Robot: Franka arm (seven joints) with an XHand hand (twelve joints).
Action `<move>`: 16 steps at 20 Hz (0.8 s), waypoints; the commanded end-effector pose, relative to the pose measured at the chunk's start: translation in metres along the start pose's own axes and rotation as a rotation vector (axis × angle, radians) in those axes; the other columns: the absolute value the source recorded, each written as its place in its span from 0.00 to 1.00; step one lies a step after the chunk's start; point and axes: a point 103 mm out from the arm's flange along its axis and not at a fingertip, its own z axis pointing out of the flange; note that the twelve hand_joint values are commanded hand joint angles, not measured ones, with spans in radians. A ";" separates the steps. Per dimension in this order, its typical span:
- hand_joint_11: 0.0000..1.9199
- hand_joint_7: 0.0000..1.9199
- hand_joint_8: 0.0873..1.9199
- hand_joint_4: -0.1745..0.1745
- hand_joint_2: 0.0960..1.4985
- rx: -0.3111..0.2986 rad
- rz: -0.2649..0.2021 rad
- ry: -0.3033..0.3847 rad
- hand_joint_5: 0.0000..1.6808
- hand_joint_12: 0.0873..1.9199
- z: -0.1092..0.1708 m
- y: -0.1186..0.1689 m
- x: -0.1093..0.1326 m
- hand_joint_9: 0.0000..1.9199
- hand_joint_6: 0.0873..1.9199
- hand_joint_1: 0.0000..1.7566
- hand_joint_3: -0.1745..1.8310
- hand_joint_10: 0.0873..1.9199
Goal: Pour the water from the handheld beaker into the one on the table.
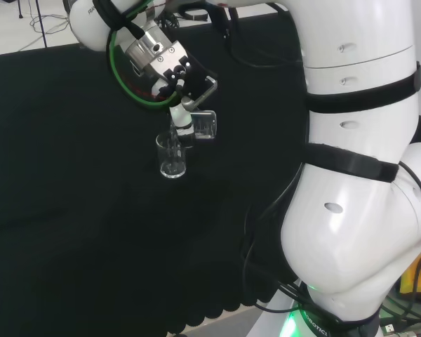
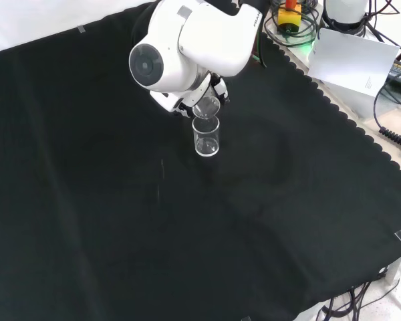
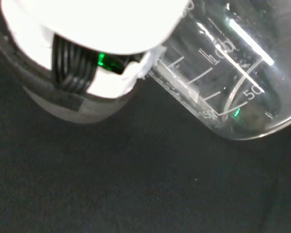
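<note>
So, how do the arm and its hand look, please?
The arm has big glossy white links with black bands at the joints and a round grey cap. A green cable loops at the wrist. The hand is black and white.

Open black cloth (image 2: 107, 221) stretches bare across the bench in the front view, leaving wide room to pass below, left and right of the lone standing beaker (image 2: 206, 138), the only object rising from the surface. Directly above it the way is taken: the tilted handheld beaker (image 2: 206, 106) hangs at its rim, held by the hand (image 1: 184, 118), with the arm's large white link (image 2: 187, 43) crowding the space behind. In the head view, the arm's own white links (image 1: 358, 161) wall off the right side, while the cloth to the beaker's left lies unobstructed.
</note>
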 end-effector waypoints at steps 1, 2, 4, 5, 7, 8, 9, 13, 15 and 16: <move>0.74 0.74 0.12 0.00 0.40 -0.002 0.004 -0.022 0.85 0.32 -0.001 -0.002 0.002 0.85 0.10 0.82 0.35 0.00; 0.74 0.74 0.12 0.00 0.40 -0.005 0.006 -0.026 0.85 0.32 -0.002 -0.003 0.004 0.85 0.10 0.82 0.35 0.00; 0.74 0.74 0.12 0.00 0.40 -0.009 0.013 -0.052 0.85 0.31 -0.007 -0.005 0.014 0.85 0.10 0.82 0.35 0.00; 0.74 0.74 0.11 0.00 0.40 -0.011 0.013 -0.058 0.85 0.31 -0.008 -0.005 0.015 0.85 0.10 0.82 0.34 0.00; 0.74 0.74 0.11 0.00 0.40 -0.024 0.008 -0.070 0.85 0.31 -0.007 -0.005 0.013 0.85 0.10 0.82 0.34 0.00; 0.74 0.74 0.11 0.00 0.40 -0.029 0.011 -0.080 0.85 0.31 -0.006 -0.005 0.011 0.85 0.10 0.82 0.34 0.00; 0.74 0.74 0.11 0.00 0.40 -0.032 0.014 -0.091 0.85 0.31 -0.005 -0.005 0.010 0.85 0.10 0.82 0.34 0.00; 0.74 0.74 0.11 0.00 0.40 -0.021 0.020 -0.133 0.85 0.31 -0.006 -0.006 0.015 0.85 0.10 0.82 0.34 0.00; 0.74 0.74 0.11 0.00 0.40 -0.017 0.023 -0.148 0.85 0.31 -0.007 -0.006 0.018 0.85 0.10 0.82 0.34 0.00; 0.74 0.74 0.11 0.00 0.40 -0.014 0.023 -0.150 0.85 0.31 -0.007 -0.006 0.018 0.85 0.10 0.82 0.34 0.00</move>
